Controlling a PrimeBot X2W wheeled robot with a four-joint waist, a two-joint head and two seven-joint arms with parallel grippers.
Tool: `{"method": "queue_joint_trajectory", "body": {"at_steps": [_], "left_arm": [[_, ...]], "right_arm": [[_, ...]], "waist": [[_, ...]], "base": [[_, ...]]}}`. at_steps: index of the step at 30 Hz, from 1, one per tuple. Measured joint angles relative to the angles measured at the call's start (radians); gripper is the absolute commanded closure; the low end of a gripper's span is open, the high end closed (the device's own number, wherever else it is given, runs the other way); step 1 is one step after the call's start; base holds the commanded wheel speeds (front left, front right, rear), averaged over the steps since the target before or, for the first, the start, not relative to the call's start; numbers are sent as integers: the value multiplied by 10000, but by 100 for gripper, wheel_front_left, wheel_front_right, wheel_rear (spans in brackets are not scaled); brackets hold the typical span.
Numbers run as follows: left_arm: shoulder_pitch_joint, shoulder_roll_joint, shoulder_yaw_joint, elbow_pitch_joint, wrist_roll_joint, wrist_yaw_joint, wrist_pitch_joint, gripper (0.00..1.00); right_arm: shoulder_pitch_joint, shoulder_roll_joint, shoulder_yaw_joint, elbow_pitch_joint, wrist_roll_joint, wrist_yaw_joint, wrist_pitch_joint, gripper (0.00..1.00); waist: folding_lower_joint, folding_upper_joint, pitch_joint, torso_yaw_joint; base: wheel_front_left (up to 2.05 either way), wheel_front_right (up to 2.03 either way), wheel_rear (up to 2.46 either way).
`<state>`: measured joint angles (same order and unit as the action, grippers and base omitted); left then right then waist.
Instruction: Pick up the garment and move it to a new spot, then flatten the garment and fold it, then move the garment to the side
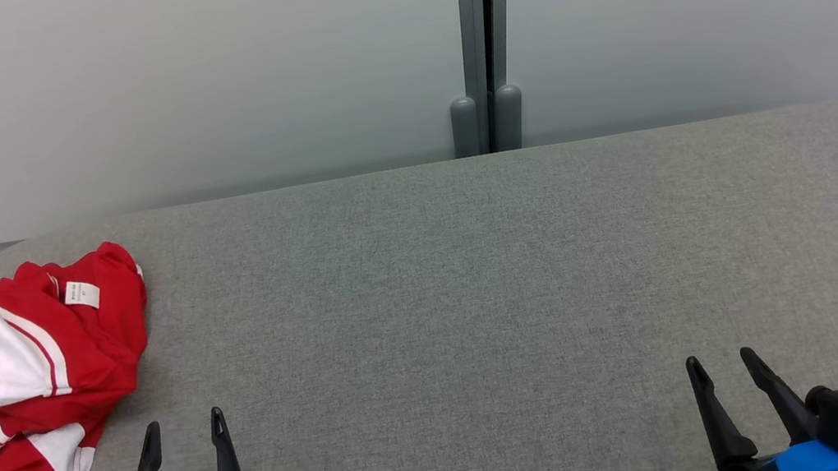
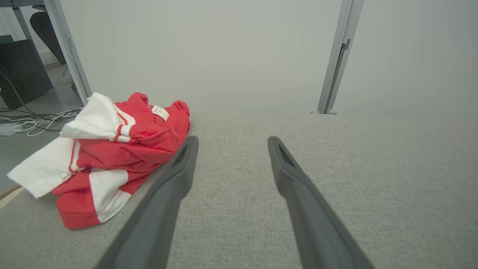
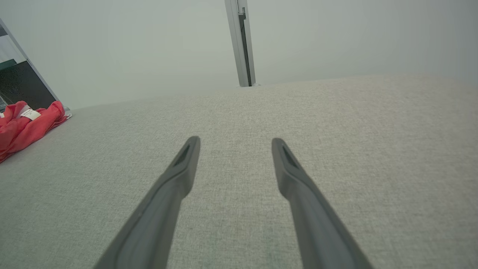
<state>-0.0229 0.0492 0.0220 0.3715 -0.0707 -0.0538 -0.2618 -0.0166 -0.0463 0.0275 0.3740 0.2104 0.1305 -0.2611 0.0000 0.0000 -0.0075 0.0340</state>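
Because the red-and-white garment (image 1: 32, 368) lies crumpled at the left edge of the grey table (image 1: 479, 301), with one white part seeming to hang just past the rim in the left wrist view, the chief risk is that a clumsy approach nudges it off onto the floor. A pinch that catches only the top layer could also lift one flap while the rest drags or slides over the side. Since the heap is folded on itself, a grasp in its middle would likely carry it over as a knot that is harder to flatten afterwards. The left gripper (image 1: 184, 420) hovers near the garment's lower right corner, fingers spread wide and holding nothing; the right gripper (image 1: 718, 357) sits well apart at the far side of the table, likewise wide and bare. Nothing lies on the cloth between them, so the way to a new spot looks free. Beyond the left edge are loose cables (image 2: 33, 123) on the floor, a dark box (image 2: 22, 67), and what may be a person's shoe (image 2: 65, 77), too small to be sure. A grey post (image 1: 482, 35) stands behind the table against the pale wall.
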Motion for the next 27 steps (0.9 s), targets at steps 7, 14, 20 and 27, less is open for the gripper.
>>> {"method": "queue_joint_trajectory", "body": {"at_steps": [7,14,20,27], "left_arm": [[25,2,100,-4,-13,2,0,0],[80,4,169,104,182,182,-2,0],[32,4,232,280,196,194,-10,0],[20,4,228,337,159,222,-10,0]], "right_arm": [[-1,0,4,15,-77,0,-2,0],[-5,-2,-13,48,-165,0,-2,0],[-22,-2,-13,140,-270,0,-2,0],[-23,-2,-12,194,-276,0,-2,0]], "waist": [[0,0,-19,11],[0,0,-41,17],[0,0,-38,55],[0,0,-49,78]], "base": [[0,0,0],[0,0,0],[0,0,0],[0,0,0]]}}
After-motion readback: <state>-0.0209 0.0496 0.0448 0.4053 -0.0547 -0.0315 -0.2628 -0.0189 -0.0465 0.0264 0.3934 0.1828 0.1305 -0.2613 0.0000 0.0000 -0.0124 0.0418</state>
